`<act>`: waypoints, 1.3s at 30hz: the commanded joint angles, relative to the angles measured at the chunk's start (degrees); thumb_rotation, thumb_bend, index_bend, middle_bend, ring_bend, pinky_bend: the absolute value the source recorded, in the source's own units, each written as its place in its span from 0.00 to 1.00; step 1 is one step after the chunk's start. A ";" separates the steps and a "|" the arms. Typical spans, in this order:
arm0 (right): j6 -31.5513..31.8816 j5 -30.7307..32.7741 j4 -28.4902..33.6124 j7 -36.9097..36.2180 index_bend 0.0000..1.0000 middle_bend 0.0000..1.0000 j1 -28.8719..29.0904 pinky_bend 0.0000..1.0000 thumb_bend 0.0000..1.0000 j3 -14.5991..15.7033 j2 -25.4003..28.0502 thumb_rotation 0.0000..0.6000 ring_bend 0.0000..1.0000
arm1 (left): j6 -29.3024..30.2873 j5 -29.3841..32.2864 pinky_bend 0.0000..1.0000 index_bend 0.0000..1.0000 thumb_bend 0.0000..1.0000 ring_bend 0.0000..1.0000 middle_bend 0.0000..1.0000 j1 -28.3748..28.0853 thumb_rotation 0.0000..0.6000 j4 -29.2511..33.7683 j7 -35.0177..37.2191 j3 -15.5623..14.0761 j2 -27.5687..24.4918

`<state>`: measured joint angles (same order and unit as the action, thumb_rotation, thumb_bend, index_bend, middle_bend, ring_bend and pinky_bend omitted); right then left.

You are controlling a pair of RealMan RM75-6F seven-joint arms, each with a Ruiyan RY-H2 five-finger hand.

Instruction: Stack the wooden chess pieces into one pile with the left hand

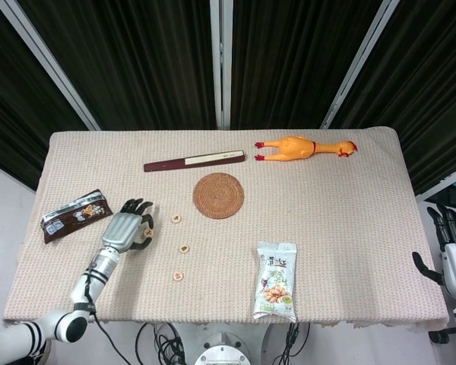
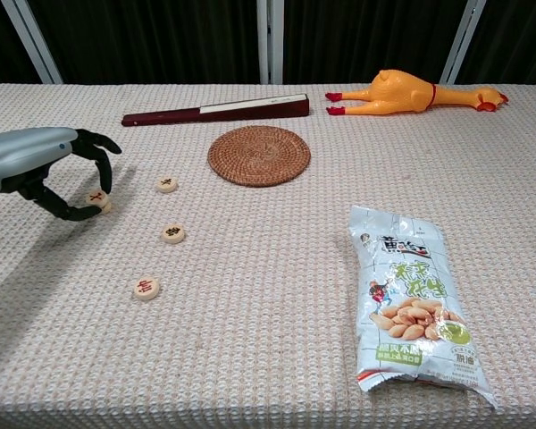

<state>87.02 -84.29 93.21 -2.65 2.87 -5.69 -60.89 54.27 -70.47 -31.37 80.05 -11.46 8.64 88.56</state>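
The left hand (image 2: pixel 58 170) is at the left edge of the chest view, just above the counter (image 2: pixel 277 357). Its fingers (image 2: pixel 96 161) curl around one wooden chess piece (image 2: pixel 96 197), pinching it. Right under it sits another piece (image 2: pixel 103 207), partly hidden by the fingers, so I cannot tell if the two touch. Three more pieces lie loose to the right: one (image 2: pixel 167 184) near the round mat (image 2: pixel 259 155), one (image 2: pixel 171 233) in the middle, and one (image 2: pixel 146 288) lower down. There is open room around them.

In the head view a dark snack bar (image 1: pixel 75 215) lies near the counter's left edge. A peanut bag (image 2: pixel 413 304) lies lower right. A folded fan (image 2: pixel 214 110) and a rubber chicken (image 2: pixel 411 91) lie along the far edge.

The right hand (image 1: pixel 454 255) is off the counter at the right edge of the head view, cut off by the frame, holding nothing with its fingers apart.
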 commanded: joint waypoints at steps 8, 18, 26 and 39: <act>0.05 0.23 0.18 -0.04 0.00 0.00 -0.10 0.00 0.24 -0.05 -0.04 1.00 0.00 | -0.14 0.39 0.00 0.51 0.29 0.00 0.11 -0.69 1.00 -1.87 1.15 -0.59 1.04; -0.04 0.65 0.43 -0.23 0.00 0.00 -0.17 0.00 0.24 -0.21 0.08 1.00 0.00 | 0.06 0.85 0.00 0.47 0.29 0.00 0.11 -1.12 1.00 -2.50 1.12 -1.04 1.17; 0.08 0.72 0.51 -0.20 0.00 0.00 -0.25 0.00 0.24 -0.26 0.05 1.00 0.00 | 0.31 0.85 0.00 0.40 0.29 0.00 0.11 -1.21 1.00 -2.49 1.48 -1.43 1.15; 0.64 0.33 0.46 -0.53 0.00 0.00 -0.47 0.00 0.24 -0.27 0.06 1.00 0.00 | 1.81 -0.47 0.00 0.36 0.29 0.00 0.10 -1.45 1.00 1.15 0.58 -1.92 -0.16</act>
<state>87.65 -83.94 93.67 -3.17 2.41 -5.97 -60.84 56.08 -70.98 -32.70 80.93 -10.63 6.76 88.52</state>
